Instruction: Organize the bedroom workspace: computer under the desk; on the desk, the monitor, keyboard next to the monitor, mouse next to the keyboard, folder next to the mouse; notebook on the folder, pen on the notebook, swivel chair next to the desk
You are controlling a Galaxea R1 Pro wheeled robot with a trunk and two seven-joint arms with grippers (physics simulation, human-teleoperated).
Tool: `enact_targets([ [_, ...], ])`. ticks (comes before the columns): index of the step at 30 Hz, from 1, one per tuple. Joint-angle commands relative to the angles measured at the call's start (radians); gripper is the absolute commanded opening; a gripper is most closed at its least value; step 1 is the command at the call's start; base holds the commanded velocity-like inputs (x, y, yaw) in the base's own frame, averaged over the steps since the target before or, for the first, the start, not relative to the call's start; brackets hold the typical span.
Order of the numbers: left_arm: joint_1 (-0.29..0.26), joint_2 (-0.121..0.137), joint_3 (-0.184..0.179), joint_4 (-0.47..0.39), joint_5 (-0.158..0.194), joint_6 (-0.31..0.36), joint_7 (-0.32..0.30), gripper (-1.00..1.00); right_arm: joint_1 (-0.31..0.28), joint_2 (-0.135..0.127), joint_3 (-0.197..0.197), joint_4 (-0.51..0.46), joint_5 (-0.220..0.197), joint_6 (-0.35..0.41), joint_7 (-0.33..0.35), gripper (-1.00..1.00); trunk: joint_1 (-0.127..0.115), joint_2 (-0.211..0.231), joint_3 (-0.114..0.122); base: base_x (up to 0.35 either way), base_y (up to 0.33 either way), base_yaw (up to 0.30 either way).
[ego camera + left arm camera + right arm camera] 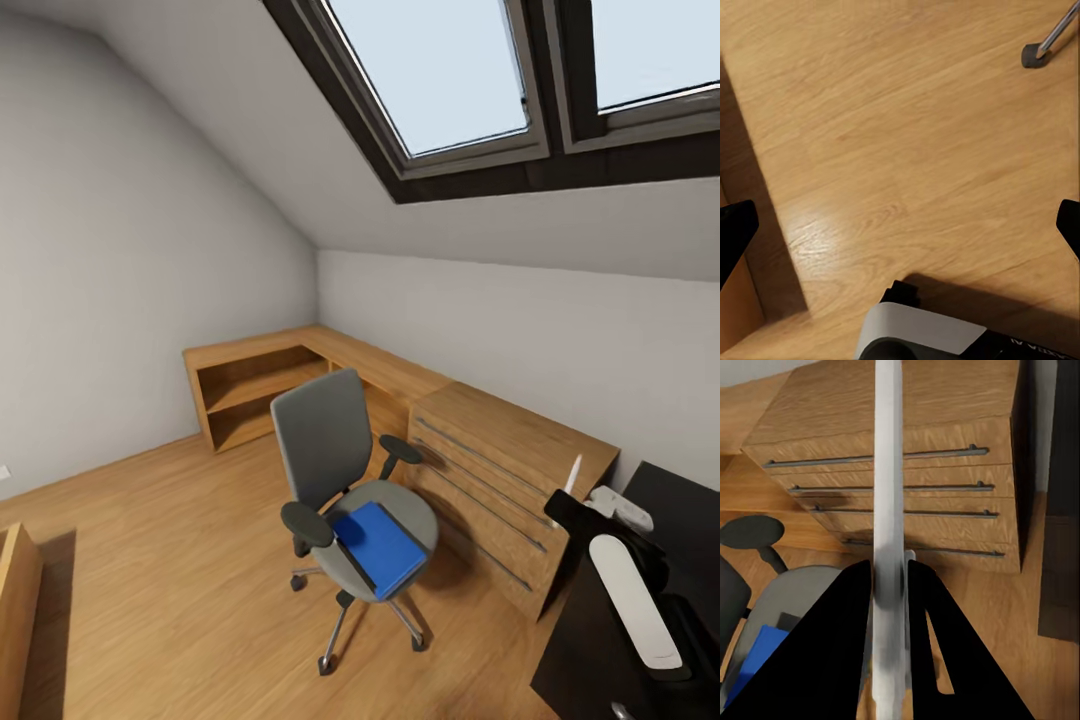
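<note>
On the grey seat of the swivel chair (345,470) lay the folder (380,546), bright blue with a dark spine edge, flat and reaching toward the seat's front rim. The chair stood on the light wood plank floor (180,560) in the middle of the attic room, its back toward the wooden corner shelving (250,385) and its chrome spokes and castors spread beneath it. Just beside the chair stood a low wooden drawer cabinet (500,480) with long dark bar handles across its front. At the far right of the head view the black worktop (680,500) showed past the cabinet's end. The right claw (891,607) hung above the gap between chair and cabinet, its two black fingers pressed together on a slim pale-grey stick, apparently the pen (888,495), which ran straight out between them; in the head view its tip stood up above the right arm. In the right wrist view a corner of the blue folder, the grey seat and a black armrest (751,531) lay below the claw. The left claw (900,229) pointed down at bare floor with its fingers spread wide and nothing between them, near one chair castor (1033,55). Two black-framed skylights (460,80) sat in the sloped wall above.
</note>
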Motion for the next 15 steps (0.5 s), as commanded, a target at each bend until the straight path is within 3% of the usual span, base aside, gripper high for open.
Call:
enact_targets([
  [1, 0.000, -0.001, 0.001, -0.002, 0.009, -0.006, 0.003, 1.00, -0.002, -0.001, -0.001, -0.007, 0.003, 0.005, -0.004, -1.00, -0.004, 0.006, 0.002, 0.000, 0.000, -0.012],
  [9, 0.000, -0.002, 0.000, -0.001, 0.009, -0.026, 0.004, 1.00, -0.012, -0.001, 0.001, -0.010, 0.053, 0.007, -0.009, -1.00, -0.034, 0.062, 0.027, 0.000, 0.000, -0.004],
  [15, 0.000, -0.002, -0.002, -0.002, 0.009, -0.032, 0.004, 1.00, -0.015, -0.001, -0.005, 0.139, 0.240, 0.000, 0.002, -1.00, -0.050, 0.090, 0.039, 0.000, 0.000, 0.000],
])
